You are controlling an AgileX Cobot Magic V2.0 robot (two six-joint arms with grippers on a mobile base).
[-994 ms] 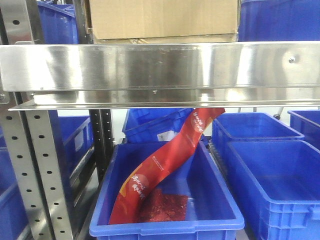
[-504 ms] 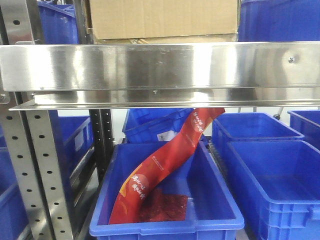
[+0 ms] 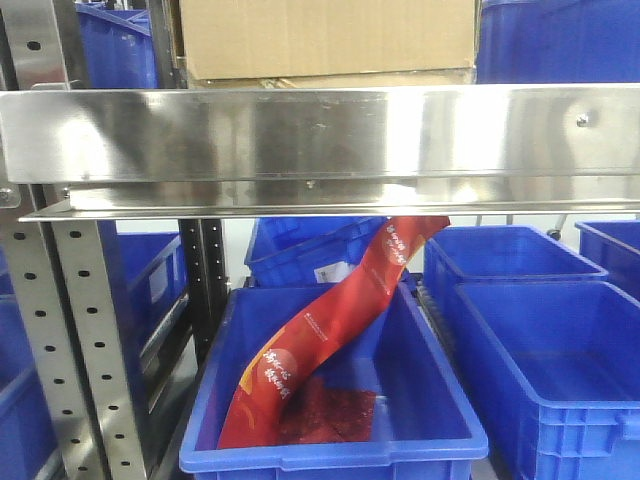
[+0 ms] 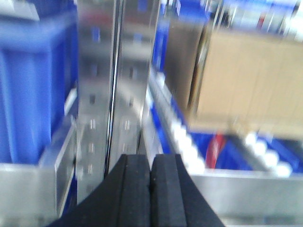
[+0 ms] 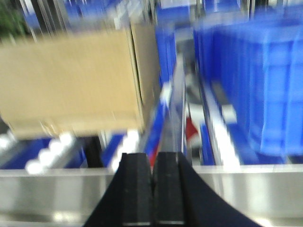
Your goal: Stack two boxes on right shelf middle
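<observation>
box (image 3: pixel 327 38) top cropped, wrist views blurred

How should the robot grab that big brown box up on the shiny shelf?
Probably with both pincers, one pressing each short end of the cardboard box. It looks too wide for one pincer, and its faces are flat. It sits behind the shelf's front rim, so come from the front, above the rim.

you've got the boxes (image 3: pixel 325 38) sitting on the shelf (image 3: pixel 320 135), upper one on the lower, set behind the front rim. bins (image 3: pixel 560 40) flank them left and right. below the shelf, a bin (image 3: pixel 330 440) holds a packet (image 3: pixel 330 320) leaning up toward the right; more bins (image 3: pixel 550 370) sit right of it.
</observation>
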